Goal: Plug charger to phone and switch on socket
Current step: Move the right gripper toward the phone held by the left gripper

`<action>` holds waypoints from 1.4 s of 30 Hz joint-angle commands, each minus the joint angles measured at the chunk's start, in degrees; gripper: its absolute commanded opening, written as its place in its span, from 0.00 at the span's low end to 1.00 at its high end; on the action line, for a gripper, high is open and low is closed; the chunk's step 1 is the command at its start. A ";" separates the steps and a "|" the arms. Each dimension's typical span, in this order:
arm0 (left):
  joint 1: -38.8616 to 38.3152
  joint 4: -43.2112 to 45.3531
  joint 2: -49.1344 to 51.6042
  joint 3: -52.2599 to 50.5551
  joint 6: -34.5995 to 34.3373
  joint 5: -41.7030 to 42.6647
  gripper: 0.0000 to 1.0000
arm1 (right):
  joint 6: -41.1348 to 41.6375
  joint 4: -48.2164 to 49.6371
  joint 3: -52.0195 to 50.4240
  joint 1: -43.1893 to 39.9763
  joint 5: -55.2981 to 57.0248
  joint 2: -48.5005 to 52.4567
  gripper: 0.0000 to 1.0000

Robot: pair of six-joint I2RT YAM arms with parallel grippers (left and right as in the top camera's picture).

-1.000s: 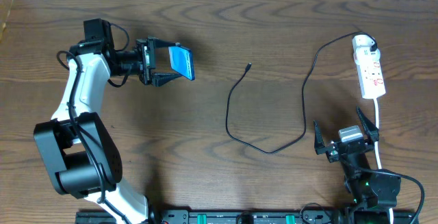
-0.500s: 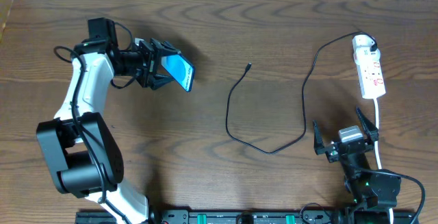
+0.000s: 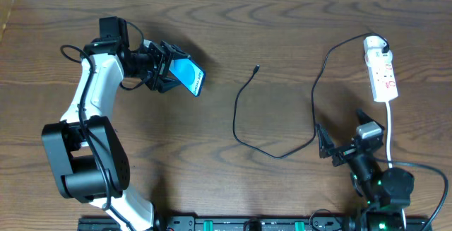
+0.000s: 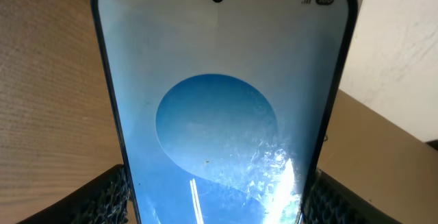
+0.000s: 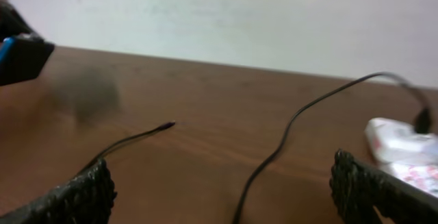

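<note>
Two arms are working: the left gripper (image 3: 173,72) is clamping the tilted phone (image 3: 189,77) left of centre. The charger (image 3: 275,153) is lying mid-table, its connector tip (image 3: 256,67) just right of the phone, while the right gripper (image 3: 342,135), jaws apart and empty, is hovering beside the cable's loop.

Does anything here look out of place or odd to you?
Nothing looks broken or spilled. The one odd sight: the phone is not lying flat but held tilted in the left gripper, while the charger sprawls loose on the table, its tip plugged into nothing.
</note>
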 commanded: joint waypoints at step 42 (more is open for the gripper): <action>-6.69 2.60 -0.90 1.33 -16.50 -1.16 0.54 | 29.20 -1.31 52.02 17.97 -7.10 68.43 0.86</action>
